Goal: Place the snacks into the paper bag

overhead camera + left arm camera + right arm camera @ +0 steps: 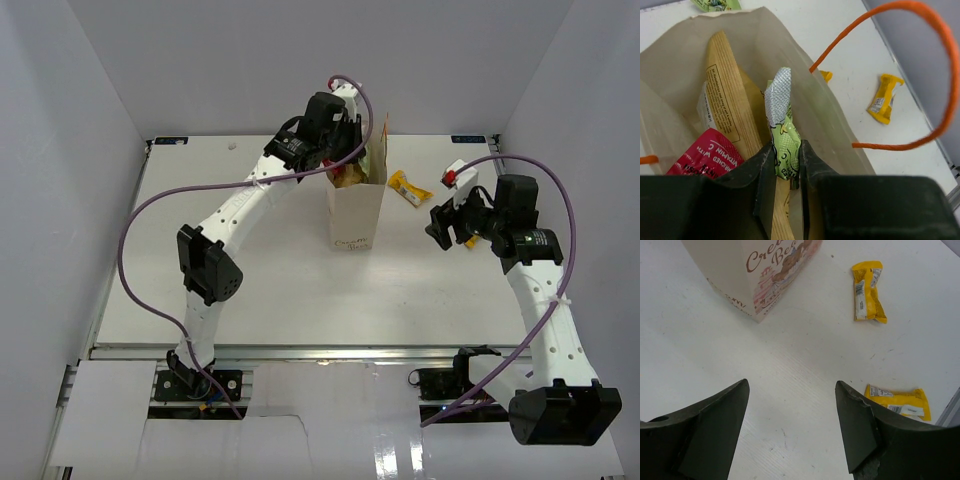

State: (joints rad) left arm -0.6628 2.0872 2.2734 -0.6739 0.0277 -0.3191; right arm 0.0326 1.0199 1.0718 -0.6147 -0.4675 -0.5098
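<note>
Left end effector (786, 167) grips green packet (784, 137) within paper bag (670, 57) mouth.

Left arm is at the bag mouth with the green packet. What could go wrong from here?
The orange handle loops close beside the left end effector; pulling out could snag it and tip the paper bag. The green packet sits against the upright chip bag, so on release it may wedge high rather than drop.
</note>
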